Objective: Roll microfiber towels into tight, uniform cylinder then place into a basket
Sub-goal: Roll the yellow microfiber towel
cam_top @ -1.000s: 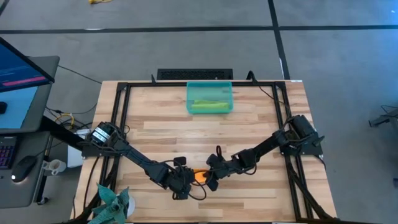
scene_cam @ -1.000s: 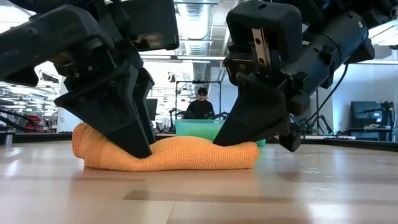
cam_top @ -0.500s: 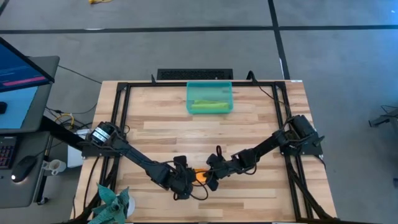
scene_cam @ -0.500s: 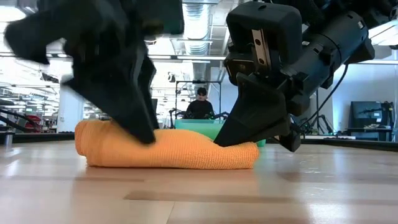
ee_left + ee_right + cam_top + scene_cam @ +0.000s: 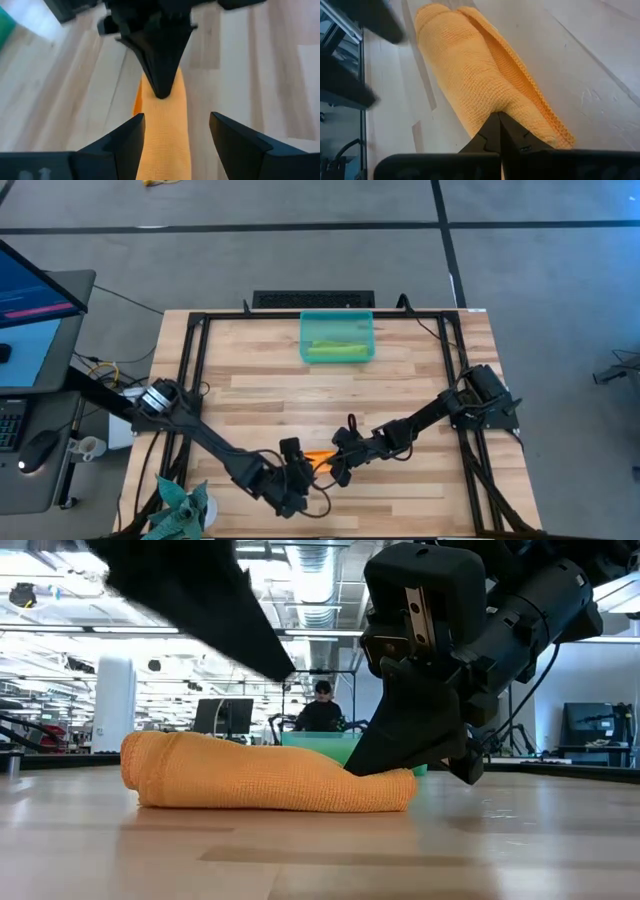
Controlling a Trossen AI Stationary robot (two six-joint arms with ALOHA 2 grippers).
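We've got the orange towel (image 5: 265, 773) rolled into a fat cylinder, lying on the table (image 5: 420, 370) near its front edge, about midway between the two side edges. The right gripper (image 5: 405, 762) is pinched shut on one end of the roll, its fingers pressed together into the fabric where the wrist camera looks down the length of it (image 5: 485, 70). The left gripper (image 5: 175, 137) is spread wide and lifted clear of the roll's other end; from its own camera we see the orange cloth running between its two fingers without touching either.

Up at the table's back edge, near the middle, sits the teal basket (image 5: 305, 340) with the lime green towel (image 5: 336, 351) already lying inside as a roll.

A person (image 5: 322, 710) sits in the room beyond the table. We can't read any brand, label or writing anywhere.
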